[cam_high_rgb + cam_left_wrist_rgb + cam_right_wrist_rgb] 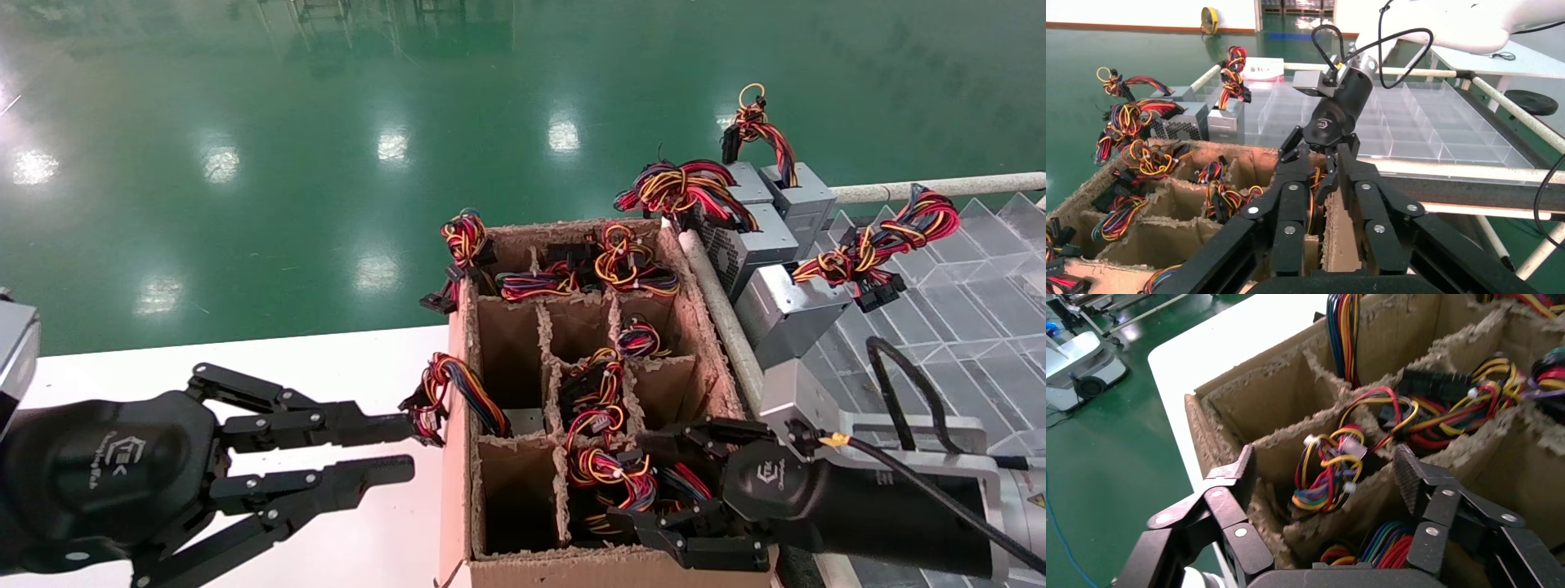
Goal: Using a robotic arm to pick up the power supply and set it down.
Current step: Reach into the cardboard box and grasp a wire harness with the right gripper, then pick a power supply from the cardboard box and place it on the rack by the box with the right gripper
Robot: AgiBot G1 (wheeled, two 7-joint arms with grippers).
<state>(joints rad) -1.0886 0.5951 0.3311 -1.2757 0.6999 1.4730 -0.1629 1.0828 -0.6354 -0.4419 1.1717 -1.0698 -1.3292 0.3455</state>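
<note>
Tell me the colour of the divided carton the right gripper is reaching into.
Brown cardboard carton, frayed dividers; the head view shows it best, right gripper open over it.

Rough frayed cardboard carton, glossy floor

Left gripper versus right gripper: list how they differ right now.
The left gripper hovers over the white table beside the cardboard carton, while the right gripper reaches into the carton's near-middle compartment. The left gripper surrounds nothing; the right gripper straddles a wire bundle. Both are black, but only the right one's fingers are spread wide open.
</note>
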